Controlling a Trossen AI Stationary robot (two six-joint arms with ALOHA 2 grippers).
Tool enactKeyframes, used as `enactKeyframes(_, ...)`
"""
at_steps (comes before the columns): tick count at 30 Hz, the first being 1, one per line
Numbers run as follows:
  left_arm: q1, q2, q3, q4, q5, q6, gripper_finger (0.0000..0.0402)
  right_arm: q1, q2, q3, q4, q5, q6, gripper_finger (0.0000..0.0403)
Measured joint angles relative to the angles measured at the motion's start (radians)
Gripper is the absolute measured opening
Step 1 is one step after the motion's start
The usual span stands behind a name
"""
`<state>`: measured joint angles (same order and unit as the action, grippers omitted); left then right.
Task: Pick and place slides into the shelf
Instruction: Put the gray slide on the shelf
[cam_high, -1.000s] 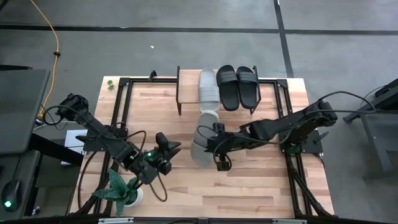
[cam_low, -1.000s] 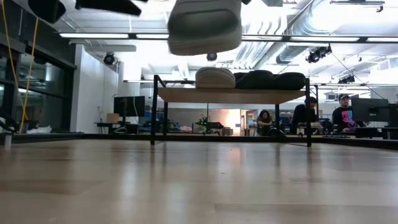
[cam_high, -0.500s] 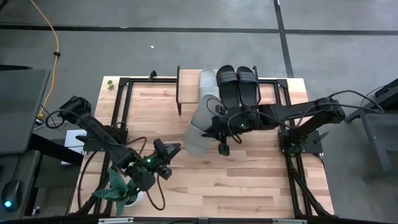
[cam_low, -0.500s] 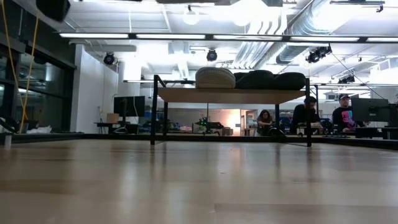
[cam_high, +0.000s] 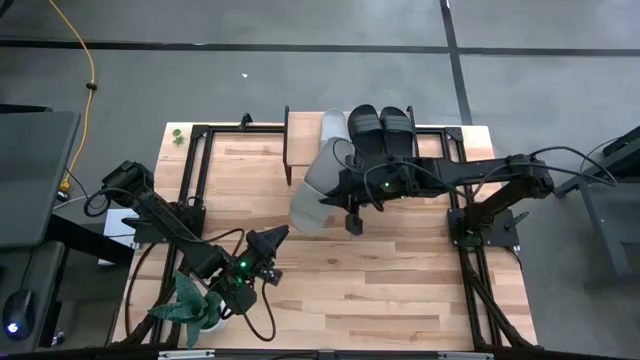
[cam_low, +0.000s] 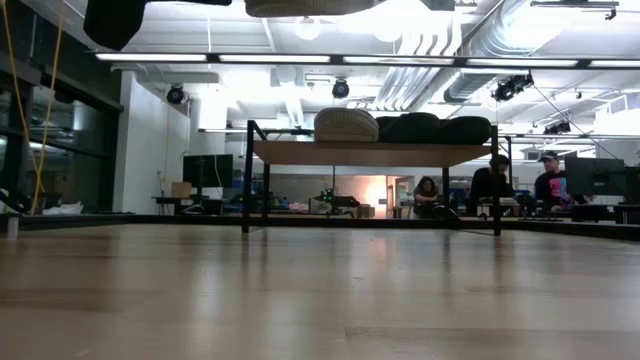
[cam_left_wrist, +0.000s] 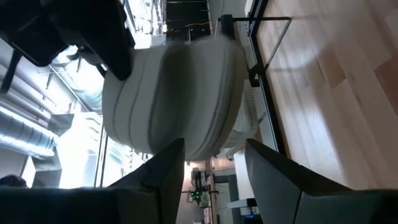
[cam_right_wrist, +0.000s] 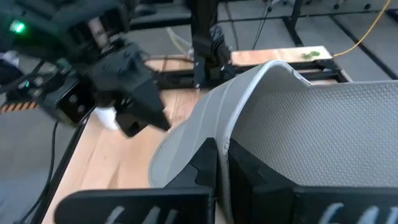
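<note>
Ribbed grey slide (cam_high: 312, 186) in right gripper (cam_high: 347, 193), plank-top shelf (cam_high: 296, 146)

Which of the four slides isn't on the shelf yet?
The second light grey slide: it is held off the table in the right end effector, while its grey mate and the black pair lie on the shelf.

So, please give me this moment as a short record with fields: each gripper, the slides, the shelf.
right gripper: shut on a light grey slide, holding it in the air just in front of the shelf
left gripper: open, empty, near the front-left of the table, beside a small plant
shelf: carries one light grey slide and the black pair
slides on shelf: three
slides still to place: one, the held one
</note>
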<state>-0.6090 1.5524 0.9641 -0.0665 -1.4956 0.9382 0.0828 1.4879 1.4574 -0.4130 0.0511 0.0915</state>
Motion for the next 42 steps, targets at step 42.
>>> enactKeyframes(42,0.072,0.0,0.071,-0.001,0.004,0.063,0.0156,-0.143,0.002,0.0,0.119,-0.116,0.034,0.0)
